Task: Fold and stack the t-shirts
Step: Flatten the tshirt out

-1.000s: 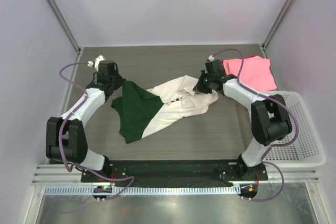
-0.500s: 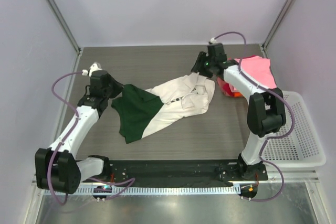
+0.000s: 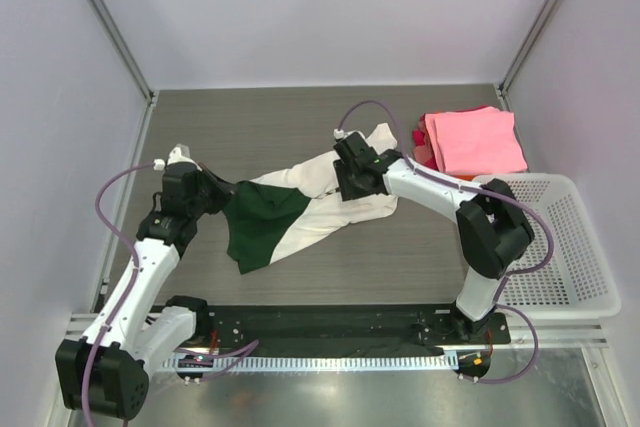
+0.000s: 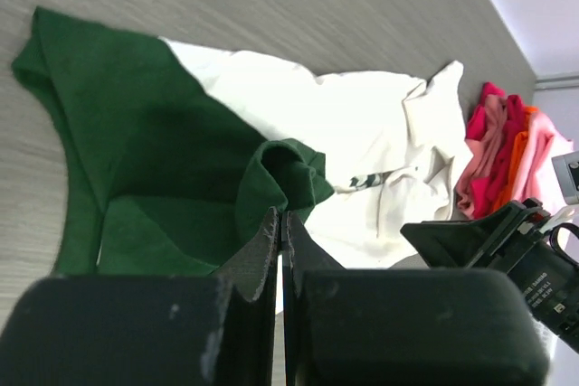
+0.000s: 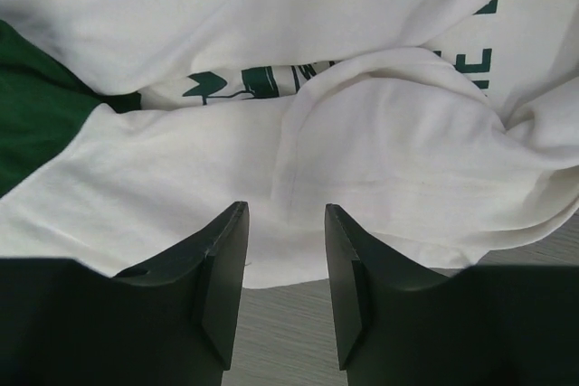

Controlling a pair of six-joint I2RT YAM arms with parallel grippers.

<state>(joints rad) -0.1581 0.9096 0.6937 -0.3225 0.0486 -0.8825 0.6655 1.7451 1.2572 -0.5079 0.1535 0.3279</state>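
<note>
The shirt (image 3: 300,209) lies rumpled on the table (image 3: 290,122), the left gripper (image 4: 280,216) pinched shut on its green fold, likely to pull it flat, while the right gripper (image 5: 285,223) hovers, jaws apart, over the white chest, poised for a second hold.

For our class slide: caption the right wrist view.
Open right gripper poised over a crumpled cream-and-green t-shirt.

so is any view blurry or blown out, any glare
Top external: sharp, evenly lit, mild sheen on the grey metal strip at the near edge. Left wrist: the left arm's shut jaws are blurred, the cream-white and dark green cloth t-shirt beyond is crisp. Right wrist: the right arm's open jaws are dark and soft; the cream cloth is bright, not clipped.
</note>
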